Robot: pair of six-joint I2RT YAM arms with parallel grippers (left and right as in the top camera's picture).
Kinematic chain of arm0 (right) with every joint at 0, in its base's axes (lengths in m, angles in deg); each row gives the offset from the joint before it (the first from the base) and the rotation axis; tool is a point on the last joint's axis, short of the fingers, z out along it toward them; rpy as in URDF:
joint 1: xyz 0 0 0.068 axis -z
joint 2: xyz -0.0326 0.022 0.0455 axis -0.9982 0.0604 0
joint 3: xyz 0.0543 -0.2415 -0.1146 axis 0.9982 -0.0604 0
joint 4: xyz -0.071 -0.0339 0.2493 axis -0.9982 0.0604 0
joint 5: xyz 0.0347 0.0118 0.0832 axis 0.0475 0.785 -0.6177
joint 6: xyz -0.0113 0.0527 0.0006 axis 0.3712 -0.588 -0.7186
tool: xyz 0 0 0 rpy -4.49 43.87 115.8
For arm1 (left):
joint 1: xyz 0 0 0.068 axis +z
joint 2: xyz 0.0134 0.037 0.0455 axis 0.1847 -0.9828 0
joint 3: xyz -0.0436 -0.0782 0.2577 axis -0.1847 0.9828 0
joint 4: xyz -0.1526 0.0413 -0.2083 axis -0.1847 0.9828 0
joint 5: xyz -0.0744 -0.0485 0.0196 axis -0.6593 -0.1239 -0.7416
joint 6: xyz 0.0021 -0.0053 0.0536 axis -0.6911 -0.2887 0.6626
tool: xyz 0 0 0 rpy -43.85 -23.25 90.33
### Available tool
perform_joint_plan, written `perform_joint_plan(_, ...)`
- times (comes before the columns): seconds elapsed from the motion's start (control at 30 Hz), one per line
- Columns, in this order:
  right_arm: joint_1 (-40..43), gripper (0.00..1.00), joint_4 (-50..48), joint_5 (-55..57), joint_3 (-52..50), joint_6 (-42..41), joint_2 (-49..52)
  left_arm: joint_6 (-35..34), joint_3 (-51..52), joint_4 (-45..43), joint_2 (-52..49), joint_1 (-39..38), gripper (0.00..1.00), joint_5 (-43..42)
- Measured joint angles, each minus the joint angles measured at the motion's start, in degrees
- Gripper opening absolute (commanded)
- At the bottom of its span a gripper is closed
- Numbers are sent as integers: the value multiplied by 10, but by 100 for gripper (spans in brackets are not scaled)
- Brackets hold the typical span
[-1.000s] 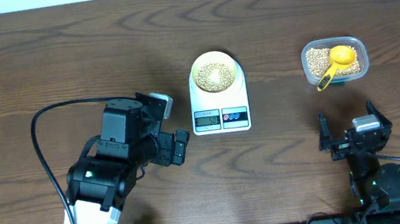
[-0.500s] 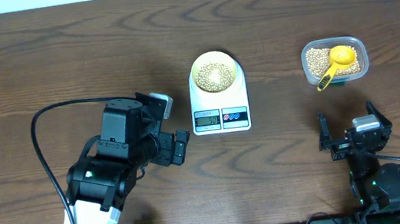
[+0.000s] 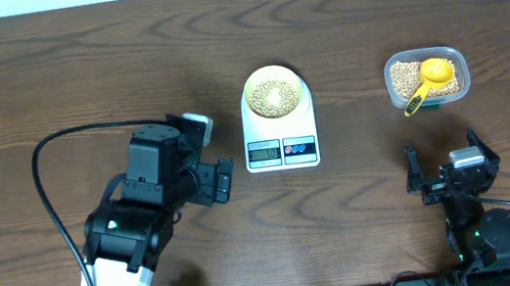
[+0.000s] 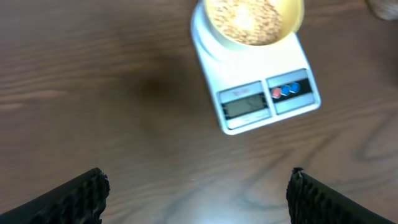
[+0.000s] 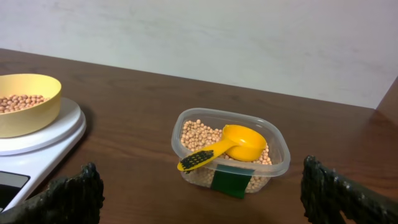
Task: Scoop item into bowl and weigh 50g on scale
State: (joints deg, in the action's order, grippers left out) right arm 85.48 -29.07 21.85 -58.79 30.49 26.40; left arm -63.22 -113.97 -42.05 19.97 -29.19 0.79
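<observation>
We are weighing: tan beans (image 5: 18, 101) sit in the small pale-yellow bowl (image 5: 28, 121) on the white scale (image 3: 279, 130). Our left tool (image 4: 196, 199) and right tool (image 3: 447, 159) stand apart, empty. Next, we read its screen (image 4: 247, 106).

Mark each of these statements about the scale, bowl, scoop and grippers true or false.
1. The bowl sits on the scale. True.
2. The bowl is empty. False: it holds beans.
3. The scoop lies in the container. True.
4. The right gripper holds the scoop. False: it is open, empty and apart from the scoop.
5. The left gripper is shut. False: it is open and holds nothing.
</observation>
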Motion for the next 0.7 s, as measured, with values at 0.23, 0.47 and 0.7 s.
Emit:
perform_joint_plan(0.23, 0, 99, 0, 0, 0, 0, 0, -1, 0, -10, 31, 14, 94, 52)
perform_joint_plan(0.47, 0, 99, 0, 0, 0, 0, 0, -2, 15, -20, 88, 98, 94, 65)
perform_joint_plan(0.7, 0, 99, 0, 0, 0, 0, 0, -2, 94, -85, 165, 176, 94, 71)
